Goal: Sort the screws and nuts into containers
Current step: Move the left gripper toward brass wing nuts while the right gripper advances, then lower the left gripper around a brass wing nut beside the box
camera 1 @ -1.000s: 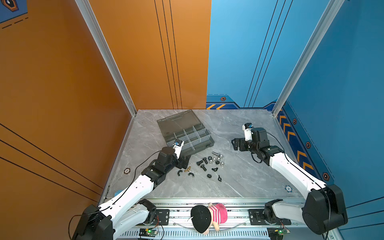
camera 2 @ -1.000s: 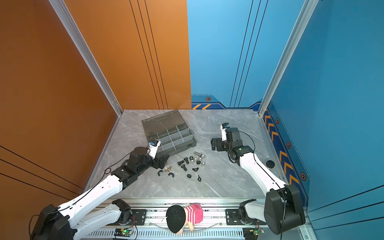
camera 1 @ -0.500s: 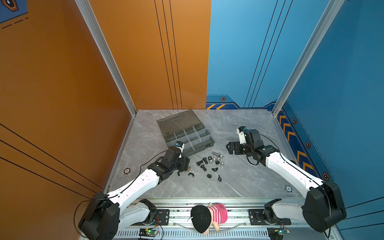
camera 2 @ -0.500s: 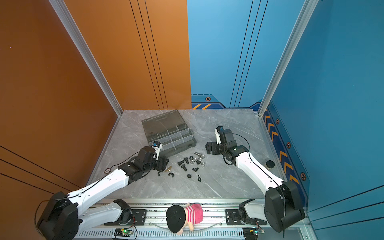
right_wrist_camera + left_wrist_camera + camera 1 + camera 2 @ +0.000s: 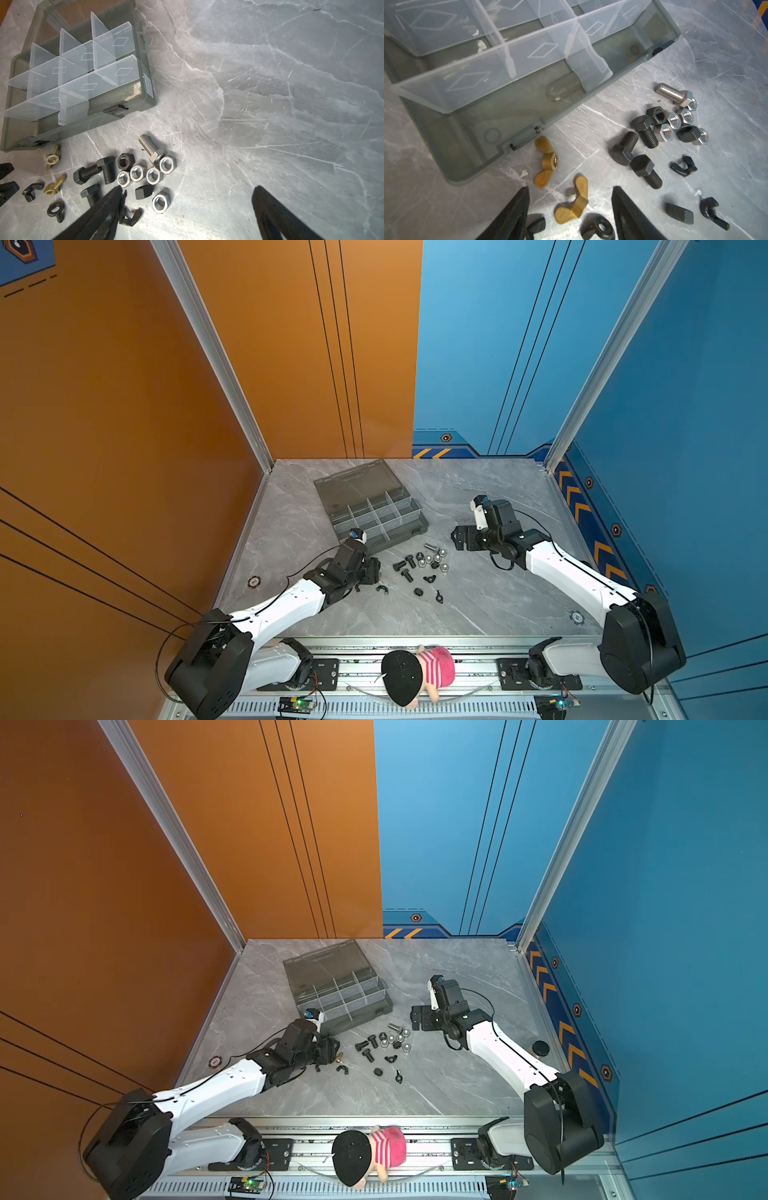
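The containers are cells of a smoky grey organiser case, lid open, cells empty where I can see. In front of it lie the screws and nuts: a silver bolt, black bolts, silver hex nuts, black wing nuts. Two brass wing nuts lie by the case's front corner. My left gripper is low over the table, open, straddling the nearer brass wing nut without touching it. My right gripper hangs wide open just right of the pile, holding nothing.
A black round cap lies near the right wall. A plush doll sits on the front rail. Orange and blue walls close in the marble table at the back and sides. A black nut lies beside the straddled wing nut.
My left gripper has come down and forward from the case's corner to the brass wing nuts, its jaws narrowing. My right gripper has shifted left and lower, toward the pile.
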### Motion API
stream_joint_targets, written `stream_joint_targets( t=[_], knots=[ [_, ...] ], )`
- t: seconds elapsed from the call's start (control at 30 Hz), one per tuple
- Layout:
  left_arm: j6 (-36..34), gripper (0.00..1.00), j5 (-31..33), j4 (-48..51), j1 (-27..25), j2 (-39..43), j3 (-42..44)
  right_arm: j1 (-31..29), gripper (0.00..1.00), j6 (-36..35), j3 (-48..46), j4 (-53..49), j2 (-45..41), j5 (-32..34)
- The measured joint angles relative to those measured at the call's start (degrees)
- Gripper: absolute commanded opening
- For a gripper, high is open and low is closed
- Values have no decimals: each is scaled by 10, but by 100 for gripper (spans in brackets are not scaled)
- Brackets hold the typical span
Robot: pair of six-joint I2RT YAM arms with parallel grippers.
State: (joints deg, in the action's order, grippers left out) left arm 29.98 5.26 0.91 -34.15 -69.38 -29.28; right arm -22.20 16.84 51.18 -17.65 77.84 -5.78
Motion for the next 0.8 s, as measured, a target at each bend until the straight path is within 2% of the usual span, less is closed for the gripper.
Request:
stream_joint_targets(
  t=[0.43, 0.8],
  knots=[
    [14, 62, 73, -92, -28, -23, 55, -4, 98, 2, 0, 0, 10, 0],
    [9, 57, 163, -129, -91, -101, 54, -4, 98, 7, 0, 1, 16, 0]
  ],
)
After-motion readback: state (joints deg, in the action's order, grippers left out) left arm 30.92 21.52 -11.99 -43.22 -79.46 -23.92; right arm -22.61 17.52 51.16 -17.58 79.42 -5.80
